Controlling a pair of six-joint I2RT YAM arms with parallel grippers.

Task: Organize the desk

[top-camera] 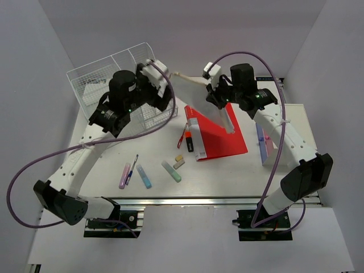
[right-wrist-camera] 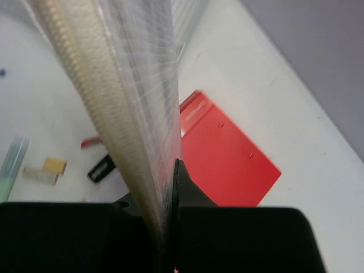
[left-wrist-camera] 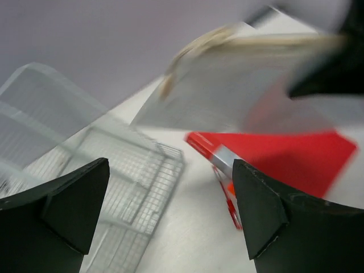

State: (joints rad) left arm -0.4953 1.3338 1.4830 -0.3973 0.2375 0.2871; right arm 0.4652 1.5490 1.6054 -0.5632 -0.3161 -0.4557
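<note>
The white desk (top-camera: 102, 162) has a silver rail (top-camera: 199, 201) along its front edge. My right gripper (top-camera: 219, 102) is shut on a translucent zip pouch (top-camera: 226, 120) with a cream zipper edge and holds it tilted above the desk's back middle. In the right wrist view the pouch (right-wrist-camera: 131, 85) rises out of the shut gripper (right-wrist-camera: 173, 170). My left gripper (top-camera: 164, 98) is open and empty beside the wire-mesh organizer (top-camera: 108, 77). In the left wrist view its jaws (left-wrist-camera: 170, 205) stand wide apart, with the blurred pouch (left-wrist-camera: 227, 85) ahead.
A red folder (top-camera: 222, 139) lies under the pouch, with a red pen (top-camera: 182, 136) and a small black item (top-camera: 189, 143) at its left edge. Highlighters (top-camera: 144, 176) and small erasers (top-camera: 179, 162) lie near the front. A white box (top-camera: 264, 145) stands at the right.
</note>
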